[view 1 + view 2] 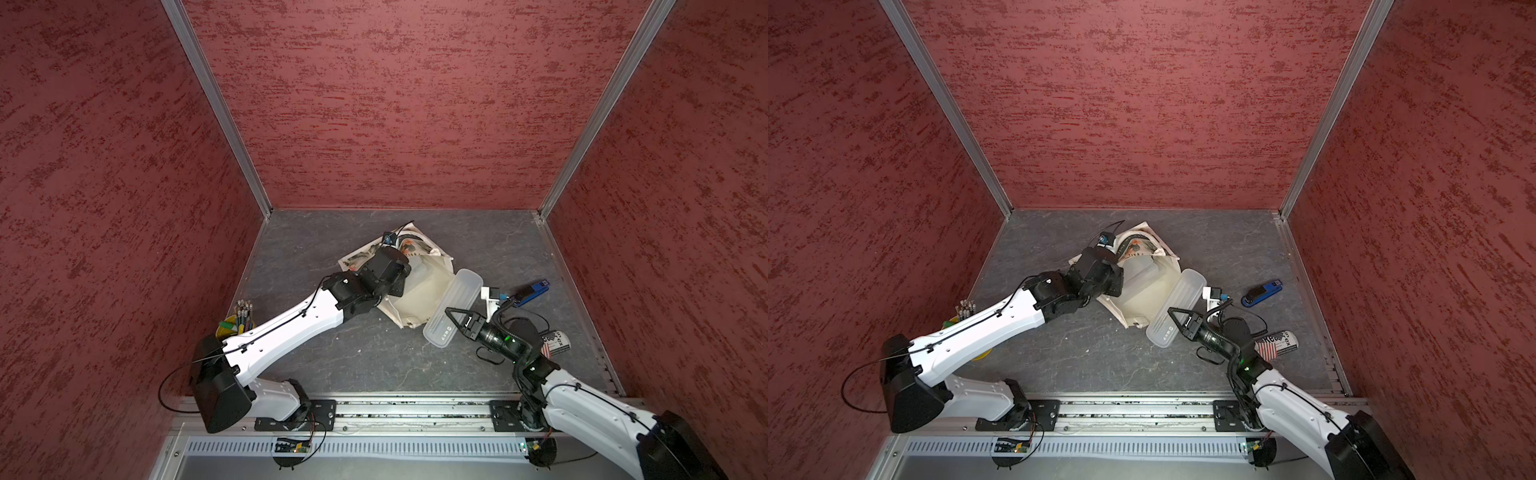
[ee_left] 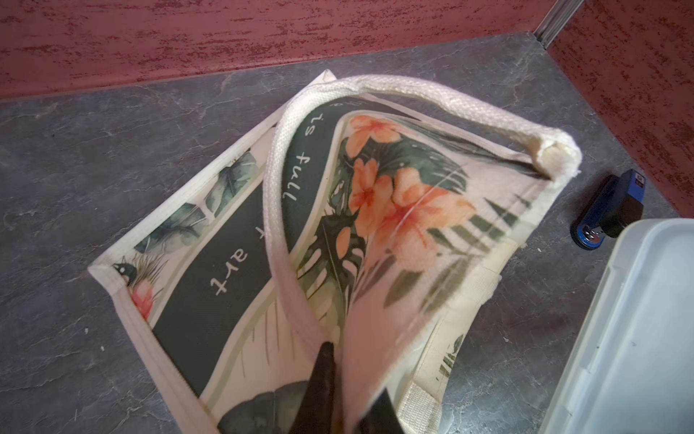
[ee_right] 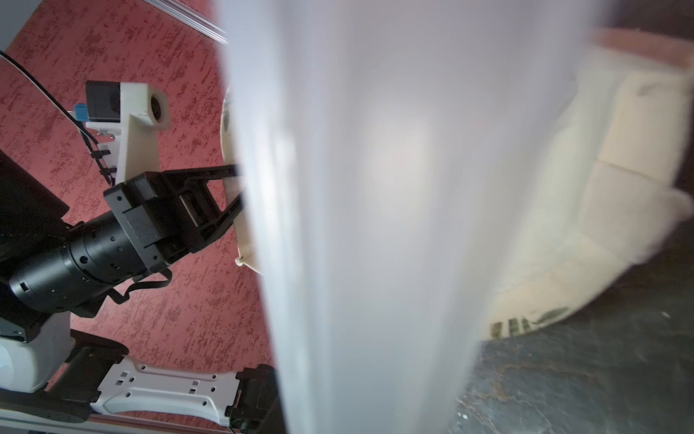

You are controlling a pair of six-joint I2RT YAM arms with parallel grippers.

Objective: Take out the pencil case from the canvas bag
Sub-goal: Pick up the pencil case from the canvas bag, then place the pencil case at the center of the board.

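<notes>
While the pencil case (image 1: 453, 307) is outside, the canvas bag (image 1: 409, 309) holds another (image 1: 422, 268).

This was a robot lab cell: red textured walls (image 1: 395, 104) in aluminium framing (image 1: 217, 108) enclosed a grey tabletop (image 1: 353, 361).

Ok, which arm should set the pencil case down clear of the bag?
Right. The right gripper is shut on the pencil case, which is already wholly out of the canvas bag. The left gripper pinches the bag's fabric, so it probably serves better as the anchor.
</notes>
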